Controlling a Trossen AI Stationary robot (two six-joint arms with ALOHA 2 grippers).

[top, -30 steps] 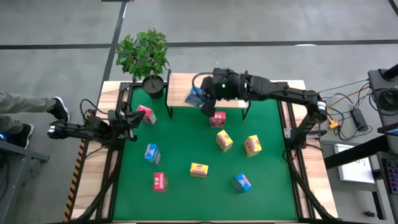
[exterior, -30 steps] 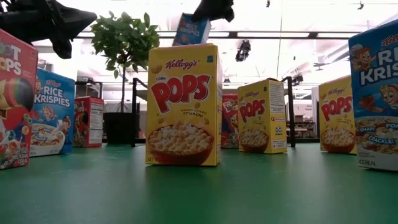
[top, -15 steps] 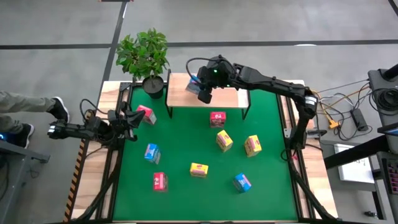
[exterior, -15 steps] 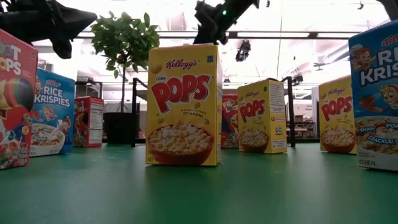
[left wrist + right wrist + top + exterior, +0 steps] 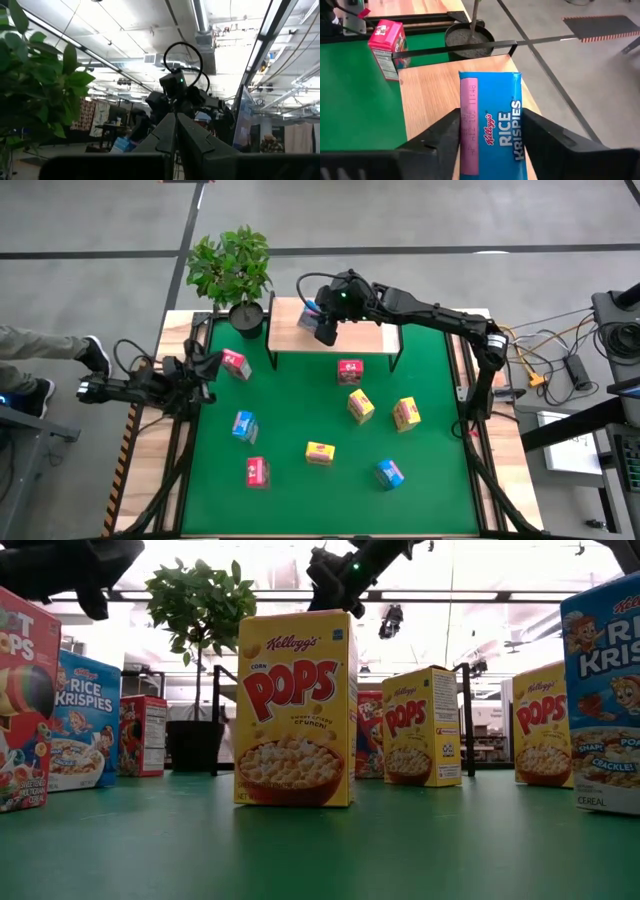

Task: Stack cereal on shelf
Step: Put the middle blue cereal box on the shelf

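Overhead looks straight down; low camera sits level on the green mat (image 5: 320,840).

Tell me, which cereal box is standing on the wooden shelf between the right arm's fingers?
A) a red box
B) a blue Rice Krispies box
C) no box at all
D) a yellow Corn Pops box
B: the right wrist view shows a blue Rice Krispies box standing upright on the wooden shelf, between the fingers of the right gripper, whose jaws stand slightly apart from its sides.
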